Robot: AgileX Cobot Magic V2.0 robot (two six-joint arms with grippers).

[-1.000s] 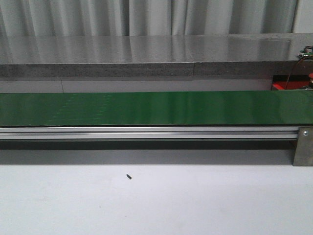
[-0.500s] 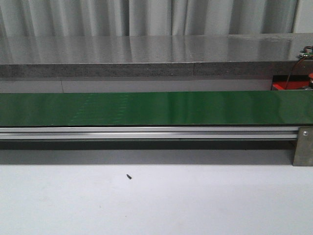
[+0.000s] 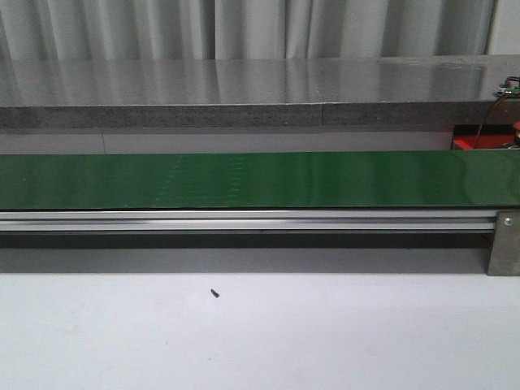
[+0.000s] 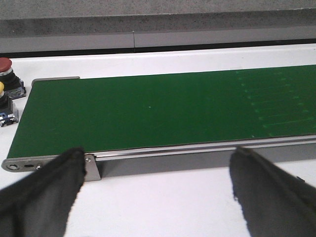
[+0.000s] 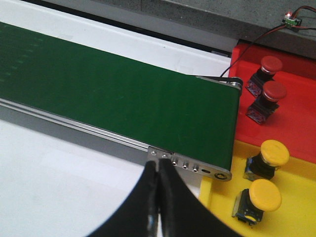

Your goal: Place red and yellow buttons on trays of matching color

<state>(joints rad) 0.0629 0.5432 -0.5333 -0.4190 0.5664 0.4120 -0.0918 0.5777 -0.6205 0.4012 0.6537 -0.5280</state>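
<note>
In the right wrist view, two red buttons (image 5: 271, 64) (image 5: 274, 90) stand on the red tray (image 5: 296, 123). Two yellow buttons (image 5: 274, 151) (image 5: 265, 194) stand on the yellow tray (image 5: 219, 202) beside it, both trays past the belt's end. My right gripper (image 5: 159, 165) is shut on nothing, above the white table near the belt's end bracket. In the left wrist view, my left gripper (image 4: 158, 153) is open and empty in front of the belt's other end. A red button (image 4: 4, 63) and the edge of a yellow button (image 4: 1, 87) sit beyond that end.
A long green conveyor belt (image 3: 260, 179) on an aluminium rail (image 3: 244, 219) crosses the white table (image 3: 260, 333). Behind it runs a grey stone ledge (image 3: 244, 89). A corner of the red tray (image 3: 479, 143) and some wires show at the far right. A small dark speck (image 3: 214, 293) lies on the table.
Faint marks on the green belt have shifted to the right, so the belt is running. Nothing else has moved in the front view.
</note>
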